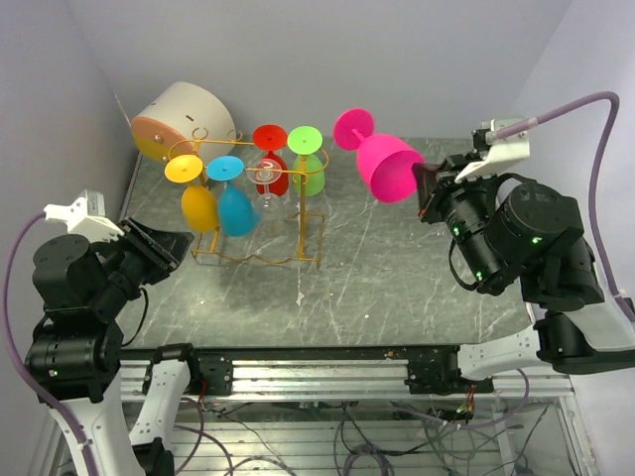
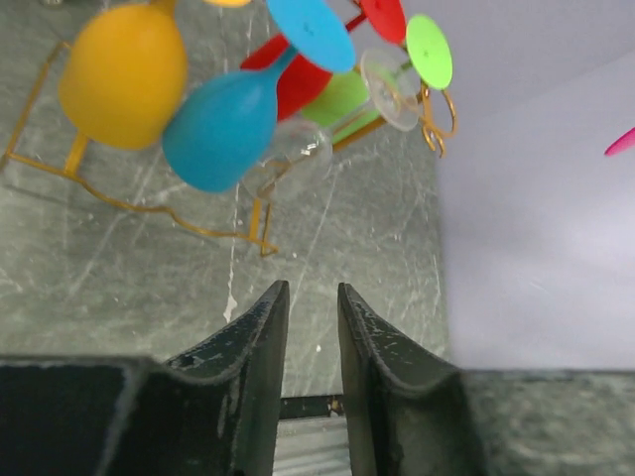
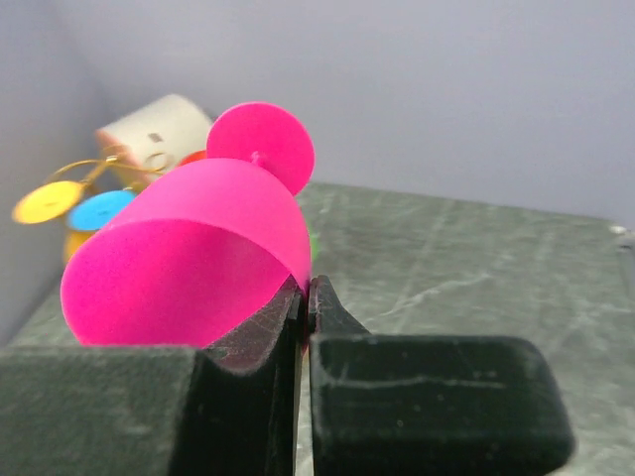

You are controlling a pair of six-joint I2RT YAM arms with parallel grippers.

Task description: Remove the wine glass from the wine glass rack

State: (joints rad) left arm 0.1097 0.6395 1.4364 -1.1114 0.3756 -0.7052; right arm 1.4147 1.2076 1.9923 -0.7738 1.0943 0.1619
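The pink wine glass (image 1: 390,164) hangs in the air to the right of the gold wire wine glass rack (image 1: 260,259), clear of it, foot pointing toward the back wall. My right gripper (image 1: 429,188) is shut on the glass's rim; in the right wrist view the fingers (image 3: 306,283) pinch the bowl wall of the pink glass (image 3: 198,248). My left gripper (image 1: 179,243) is raised at the left of the rack, jaws slightly apart and empty (image 2: 312,288). The rack (image 2: 149,208) shows in the left wrist view with glasses on it.
The rack holds an orange glass (image 1: 198,203), a blue glass (image 1: 236,208), a red glass (image 1: 270,169), a green glass (image 1: 308,169) and a clear glass (image 1: 266,185). A white-and-orange drum (image 1: 179,119) lies behind the rack at the back left corner.
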